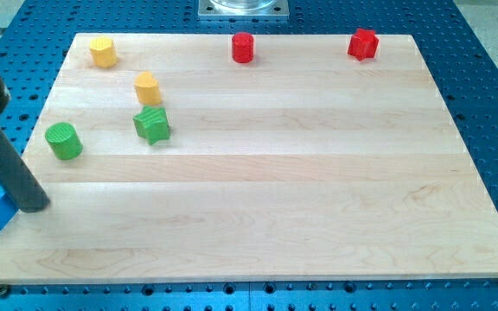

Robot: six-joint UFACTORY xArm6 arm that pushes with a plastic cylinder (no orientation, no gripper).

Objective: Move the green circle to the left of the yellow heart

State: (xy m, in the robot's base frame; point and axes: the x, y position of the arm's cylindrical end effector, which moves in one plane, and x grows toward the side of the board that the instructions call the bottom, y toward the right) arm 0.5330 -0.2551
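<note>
The smooth green circle (63, 141) is seen on the pale wooden surface (275, 173), below-left of the yellow heart (147, 87), with my tip (33, 206), fingerless, lower left

A: From where is the scene viewed?

B: A single view is given, taken from above and in front, angled down onto the worktop (258, 173).

A: How near is it set?

B: Far enough that nearly the whole board is taken in, its far edge at the view's top; the perforated blue surround (491, 86) is seen on all sides.
</note>
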